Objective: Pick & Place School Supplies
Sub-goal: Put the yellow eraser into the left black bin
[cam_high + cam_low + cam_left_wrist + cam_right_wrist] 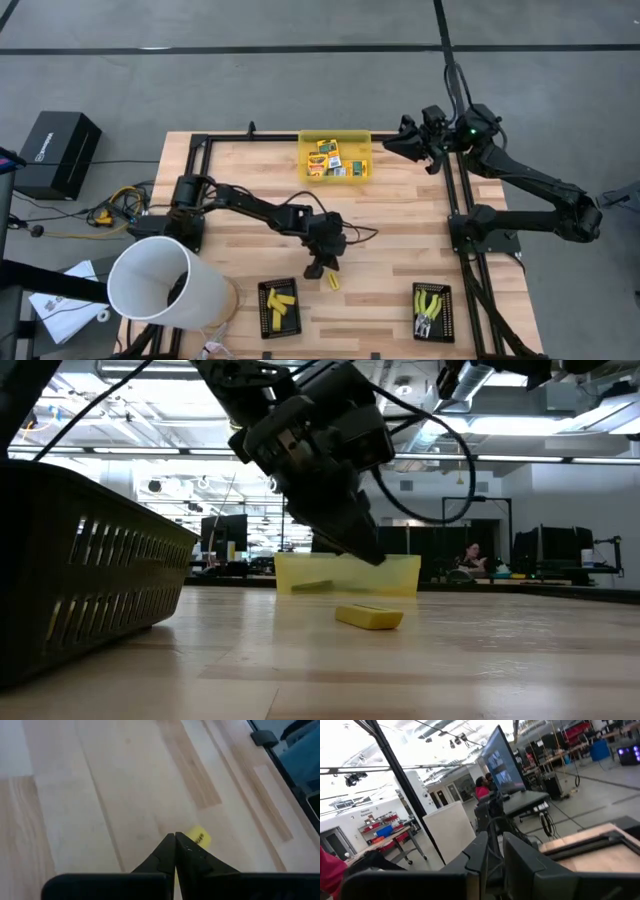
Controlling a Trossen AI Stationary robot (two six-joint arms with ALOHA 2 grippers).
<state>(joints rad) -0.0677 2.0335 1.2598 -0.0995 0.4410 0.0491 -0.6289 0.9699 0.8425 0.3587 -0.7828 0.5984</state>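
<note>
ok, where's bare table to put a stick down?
Free: the wood between the yellow bin and the tool tray, and left of the bin. Crowded: around the left gripper, loose yellow stick and stick tray.

Bright overhead ceiling lights, soft shadows, blurred right wrist view

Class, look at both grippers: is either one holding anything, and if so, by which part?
Nothing is held. The left gripper is shut and empty above the loose yellow stick; the right gripper holds nothing.
</note>
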